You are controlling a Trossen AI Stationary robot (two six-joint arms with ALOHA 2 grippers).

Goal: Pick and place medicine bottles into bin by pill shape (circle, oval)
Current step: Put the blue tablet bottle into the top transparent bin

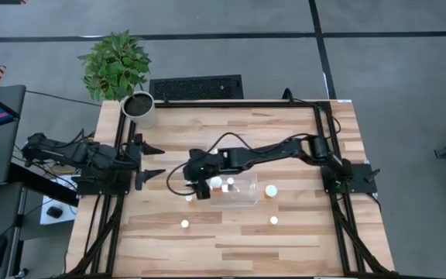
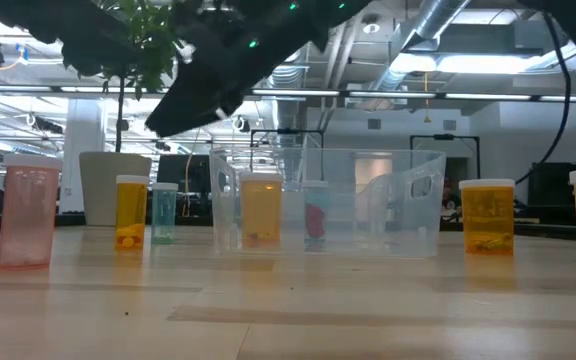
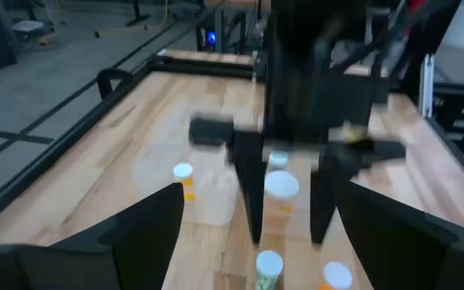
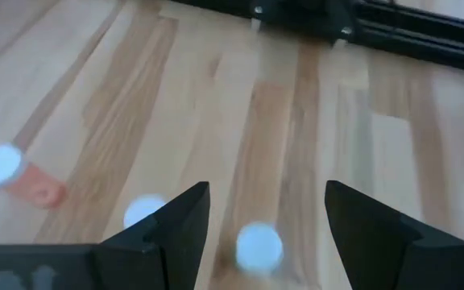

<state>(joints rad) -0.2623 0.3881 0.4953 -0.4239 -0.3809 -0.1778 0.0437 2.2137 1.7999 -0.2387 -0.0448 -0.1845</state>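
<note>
The clear bin (image 1: pixel 242 194) stands mid-table with a few white-capped bottles (image 1: pixel 229 186) inside; the low view shows an orange bottle (image 2: pixel 260 210) and a pink one (image 2: pixel 315 222) in it. More bottles stand on the wood around it (image 1: pixel 184 224) (image 1: pixel 274 221) (image 1: pixel 270 190). My right gripper (image 1: pixel 200 190) hangs open just left of the bin, fingers pointing down, above a white-capped bottle (image 4: pixel 258 246) that shows between its fingers without touching them. It is well above the bottle tops in the low view (image 2: pixel 168 120). My left gripper (image 1: pixel 155 160) waits open at the table's left edge.
A white pot with a green plant (image 1: pixel 139 108) stands at the far left corner. A black grille-like object (image 1: pixel 196 87) lies beyond the far edge. In the low view, pink (image 2: pixel 28 215), orange (image 2: pixel 131 212) and teal (image 2: pixel 164 212) bottles stand left of the bin, and another orange one (image 2: pixel 488 215) stands right.
</note>
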